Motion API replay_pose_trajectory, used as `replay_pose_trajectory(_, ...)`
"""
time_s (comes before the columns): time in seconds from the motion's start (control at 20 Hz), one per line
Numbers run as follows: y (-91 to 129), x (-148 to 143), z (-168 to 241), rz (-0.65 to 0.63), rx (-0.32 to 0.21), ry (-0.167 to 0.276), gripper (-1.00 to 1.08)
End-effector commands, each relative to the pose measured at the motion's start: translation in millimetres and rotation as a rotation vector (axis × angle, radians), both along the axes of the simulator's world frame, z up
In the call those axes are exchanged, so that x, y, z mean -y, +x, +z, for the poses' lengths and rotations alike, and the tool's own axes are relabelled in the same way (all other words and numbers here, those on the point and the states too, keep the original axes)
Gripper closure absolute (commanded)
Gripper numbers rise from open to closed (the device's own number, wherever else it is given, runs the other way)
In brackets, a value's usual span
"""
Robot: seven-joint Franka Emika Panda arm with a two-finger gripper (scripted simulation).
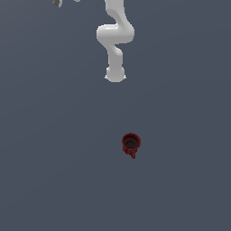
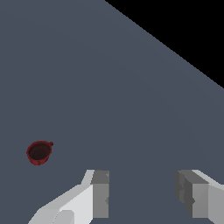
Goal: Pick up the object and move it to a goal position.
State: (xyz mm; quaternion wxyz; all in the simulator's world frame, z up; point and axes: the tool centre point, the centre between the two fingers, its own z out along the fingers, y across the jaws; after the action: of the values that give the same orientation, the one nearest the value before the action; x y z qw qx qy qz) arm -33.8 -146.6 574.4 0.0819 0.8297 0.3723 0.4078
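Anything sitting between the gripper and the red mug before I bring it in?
Nothing visible. The open gripper has only bare grey floor between it and the mug, which stands upright and alone.

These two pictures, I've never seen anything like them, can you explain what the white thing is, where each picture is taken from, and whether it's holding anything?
These are computer-simulated renders, not photographs. The white jointed shape in the exterior view is a robot arm, seen by a camera off the arm. The other picture comes from a camera on the arm's wrist, looking past its gripper. The two white and grey blocks there are the gripper's fingers, spread wide apart with nothing between them, so nothing is held. On the plain grey-blue floor sits a single small dark red mug, upright, with a dark inside and a stubby handle. The wrist camera also shows it, off to one side of the gripper, well apart from the fingers.
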Motion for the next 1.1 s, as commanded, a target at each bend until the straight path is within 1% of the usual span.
replay_pose_trajectory(0.0, 1.1, 13.1, -8.5, 0.045, 0.026, 0.01, -0.2)
replay_pose_trajectory(0.3, 12.5, 34.5, -50.8, 0.156, 0.064, 0.044, -0.2)
replay_pose_trajectory(0.55, 28.6, 36.8, -105.8, 0.256, 0.079, 0.078, -0.2)
replay_pose_trajectory(0.8, 46.2, 20.6, -175.4, 0.366, 0.081, 0.114, -0.2)
replay_pose_trajectory(1.05, 59.6, -16.5, -255.8, 0.488, 0.072, 0.153, -0.2)
